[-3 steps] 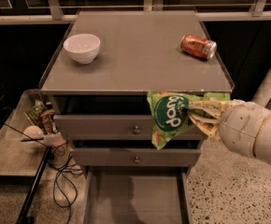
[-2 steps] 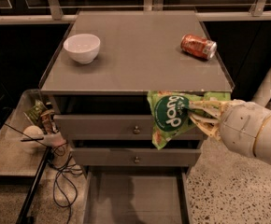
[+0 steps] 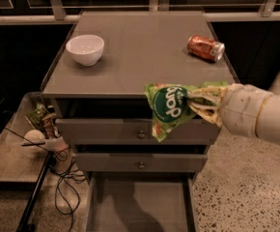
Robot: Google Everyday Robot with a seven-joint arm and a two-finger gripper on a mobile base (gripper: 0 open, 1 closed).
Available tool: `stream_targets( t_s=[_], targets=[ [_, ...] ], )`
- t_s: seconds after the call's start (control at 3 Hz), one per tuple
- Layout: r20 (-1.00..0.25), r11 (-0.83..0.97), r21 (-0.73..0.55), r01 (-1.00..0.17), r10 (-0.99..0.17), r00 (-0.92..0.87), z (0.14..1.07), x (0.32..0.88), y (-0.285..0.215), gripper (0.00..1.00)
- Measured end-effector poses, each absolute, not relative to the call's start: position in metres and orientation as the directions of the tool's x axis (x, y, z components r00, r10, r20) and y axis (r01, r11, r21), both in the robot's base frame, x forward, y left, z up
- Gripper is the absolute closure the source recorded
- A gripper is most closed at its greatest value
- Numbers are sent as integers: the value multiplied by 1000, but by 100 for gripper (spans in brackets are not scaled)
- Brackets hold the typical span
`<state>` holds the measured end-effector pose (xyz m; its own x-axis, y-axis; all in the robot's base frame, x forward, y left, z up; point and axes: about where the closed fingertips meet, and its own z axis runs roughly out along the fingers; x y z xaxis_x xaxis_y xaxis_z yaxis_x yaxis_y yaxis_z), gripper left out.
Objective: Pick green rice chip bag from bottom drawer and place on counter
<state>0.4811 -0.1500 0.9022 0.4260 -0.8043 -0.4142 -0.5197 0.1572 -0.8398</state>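
Note:
The green rice chip bag [image 3: 168, 107] hangs in the air in front of the cabinet, at the front edge of the counter [image 3: 140, 47]. My gripper [image 3: 198, 103] reaches in from the right and is shut on the bag's right edge, its pale fingers [image 3: 205, 111] pinching the foil. The bag's dark-green round logo faces the camera. Pulled out at the bottom of the view lies the bottom drawer [image 3: 140, 204], a flat grey tray with nothing visible in it.
A white bowl [image 3: 85, 49] stands on the counter at the back left, and an orange soda can [image 3: 205, 48] lies on its side at the back right. Two knobbed drawers [image 3: 141, 135] sit slightly open. A low glass side table [image 3: 14, 153] with clutter and cables stands at the left.

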Motion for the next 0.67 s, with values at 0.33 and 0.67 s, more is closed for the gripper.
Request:
stream_targets(
  t_s=[0.33,0.67],
  targets=[
    [-375,105,-870,-481,-776,507,942,527,-139,100],
    [-342,80,-902,-425,-733,588,989,570,-117,100]
  ],
)
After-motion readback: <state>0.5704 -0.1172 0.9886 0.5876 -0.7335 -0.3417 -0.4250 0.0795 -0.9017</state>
